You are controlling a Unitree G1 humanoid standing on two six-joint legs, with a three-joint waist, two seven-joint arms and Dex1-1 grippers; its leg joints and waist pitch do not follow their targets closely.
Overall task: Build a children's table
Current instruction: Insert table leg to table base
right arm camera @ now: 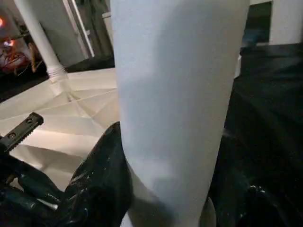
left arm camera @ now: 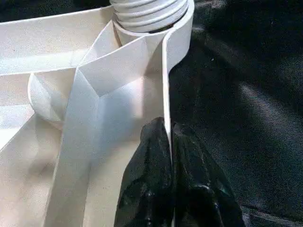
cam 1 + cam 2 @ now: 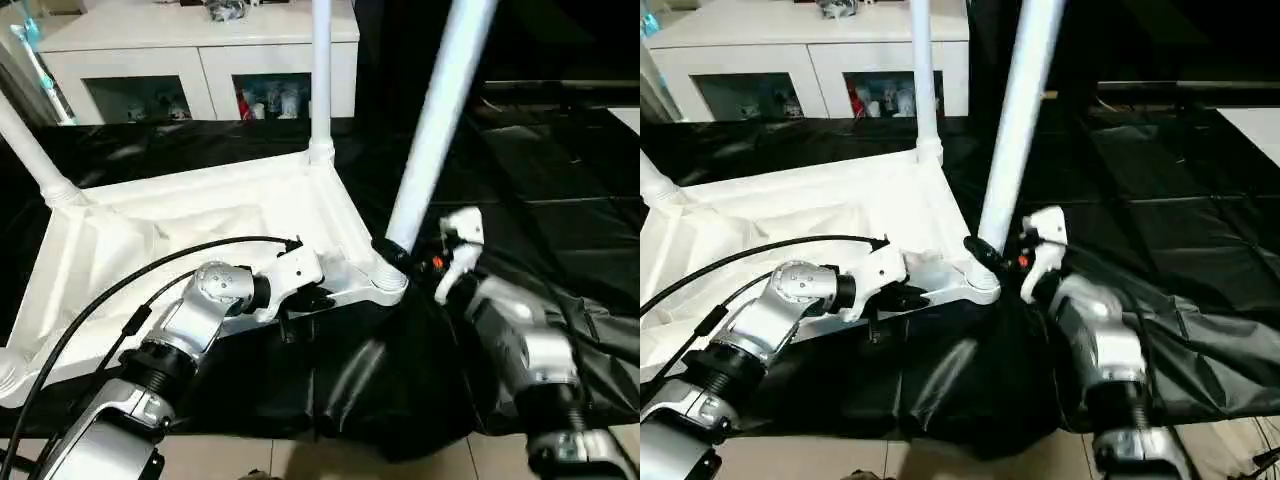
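Note:
The children's table top (image 3: 150, 230) lies upside down on the black cover. One leg (image 3: 321, 70) stands upright in the far corner socket. Another leg (image 3: 28, 150) rises from the left corner. A third leg (image 3: 440, 110) leans to the right out of the near right corner socket (image 3: 385, 285). My right gripper (image 3: 395, 252) is shut on this leaning leg (image 1: 175, 94) just above the socket, one black finger (image 1: 99, 184) on each side. My left gripper (image 2: 169, 126) is shut on the top's raised rim (image 2: 165, 80), a short way from that same corner.
A white glass-door cabinet (image 3: 200, 55) stands behind the black-covered work table (image 3: 560, 180). The black cover hangs loose over the table's front edge (image 3: 360, 390), with light floor tiles (image 3: 300, 458) below. Black cables (image 3: 120, 290) loop over my left forearm.

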